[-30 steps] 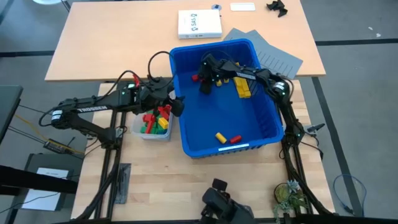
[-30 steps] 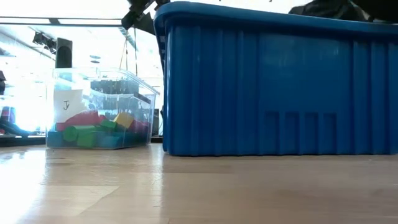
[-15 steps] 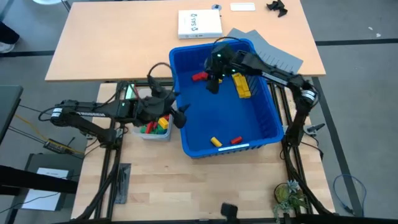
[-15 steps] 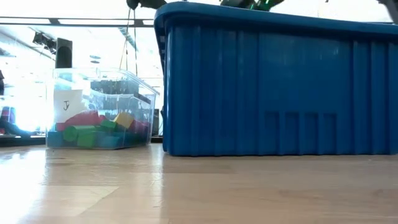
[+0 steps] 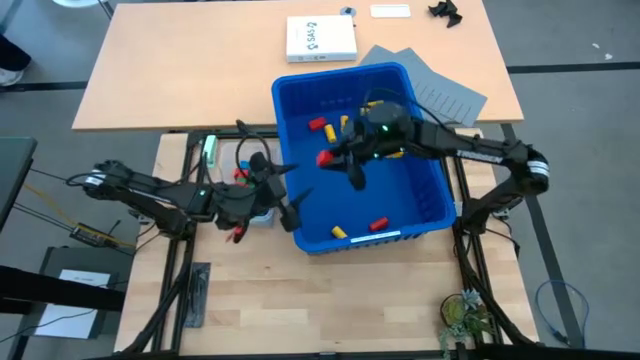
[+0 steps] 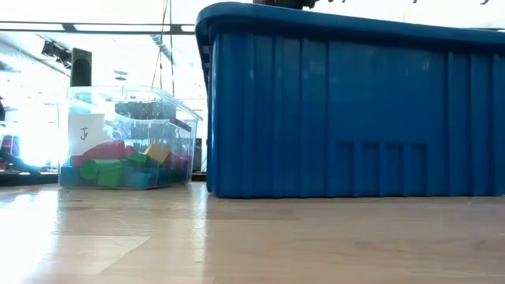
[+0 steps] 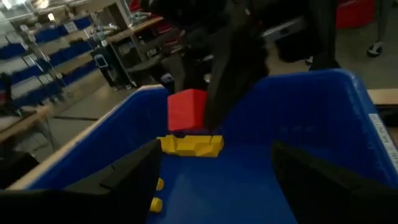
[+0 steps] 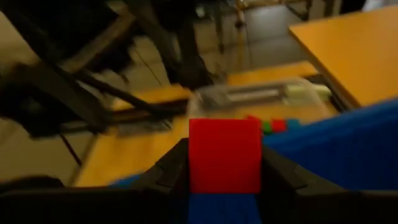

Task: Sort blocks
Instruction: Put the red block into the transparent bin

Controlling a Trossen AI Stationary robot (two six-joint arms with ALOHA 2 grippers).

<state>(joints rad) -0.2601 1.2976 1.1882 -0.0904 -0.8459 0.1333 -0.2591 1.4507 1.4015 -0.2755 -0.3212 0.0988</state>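
So the red block (image 8: 224,155) is pinched between the right gripper (image 5: 335,160) fingers, up in the air over the middle of the big blue bin (image 5: 432,215), on the side nearer the left arm. You can see it from the left wrist view too, red cube hanging above a yellow block (image 7: 190,144) on the bin floor. More loose blocks in the bin: 1 red (image 5: 317,125) and some yellow ones (image 5: 392,150) toward the far wall, plus 1 yellow (image 5: 339,232) and 1 red (image 5: 379,224) near the front wall. The rest sit in the small clear tub (image 6: 126,138) just beside the bin: red, green, yellow, blue mixed together. Left gripper (image 5: 290,200) hangs at the bin's outer wall by the tub, jaws spread wide apart, nothing between them, pointing into the bin
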